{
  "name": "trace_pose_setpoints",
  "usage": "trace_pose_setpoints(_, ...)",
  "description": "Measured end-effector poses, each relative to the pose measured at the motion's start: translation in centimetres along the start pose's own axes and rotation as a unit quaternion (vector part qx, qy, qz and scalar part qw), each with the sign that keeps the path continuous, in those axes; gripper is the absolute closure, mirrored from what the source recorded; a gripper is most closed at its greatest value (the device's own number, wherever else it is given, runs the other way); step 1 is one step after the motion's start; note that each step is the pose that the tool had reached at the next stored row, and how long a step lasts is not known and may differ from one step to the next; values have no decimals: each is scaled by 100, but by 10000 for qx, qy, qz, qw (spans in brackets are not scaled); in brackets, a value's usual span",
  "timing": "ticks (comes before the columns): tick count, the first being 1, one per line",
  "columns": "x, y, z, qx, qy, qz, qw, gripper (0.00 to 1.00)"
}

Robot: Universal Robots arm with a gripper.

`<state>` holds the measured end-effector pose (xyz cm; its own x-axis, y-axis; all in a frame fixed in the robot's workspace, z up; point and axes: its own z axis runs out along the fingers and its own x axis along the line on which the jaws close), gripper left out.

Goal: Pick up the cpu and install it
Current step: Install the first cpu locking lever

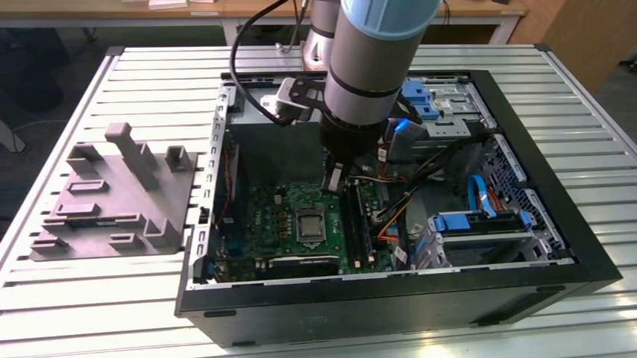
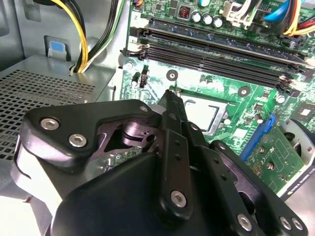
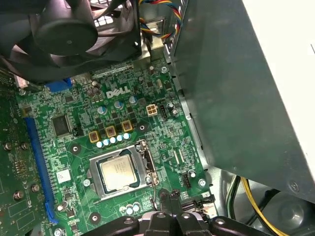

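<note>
We see the small silvery-grey square cpu [image 3: 118, 171] already seated in the motherboard socket frame [image 3: 147, 162], our black pincer [image 3: 173, 199] pressed together and empty just beside it; any sideways drift could snag the frame.

Even overhead light; case interior [image 1: 289, 160] shadowed; glare on table slats [image 1: 100, 313]; exterior view slightly soft.

A green motherboard [image 3: 123, 123] carries the silvery-grey cpu [image 3: 117, 171] with its paler border, a blue slot [image 3: 38, 162] and black memory slots [image 2: 216, 56], while yellow cables [image 2: 81, 39] cross a grey perforated panel [image 2: 39, 93], and a grey fixture [image 1: 115, 198] sits on the pale slatted worktop [image 1: 100, 298].
</note>
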<state>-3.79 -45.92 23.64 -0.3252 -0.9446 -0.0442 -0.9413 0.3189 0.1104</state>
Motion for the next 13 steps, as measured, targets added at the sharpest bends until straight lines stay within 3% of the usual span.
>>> trace_pose_setpoints(13,34,8,1,-7,60,-481,9988,89)
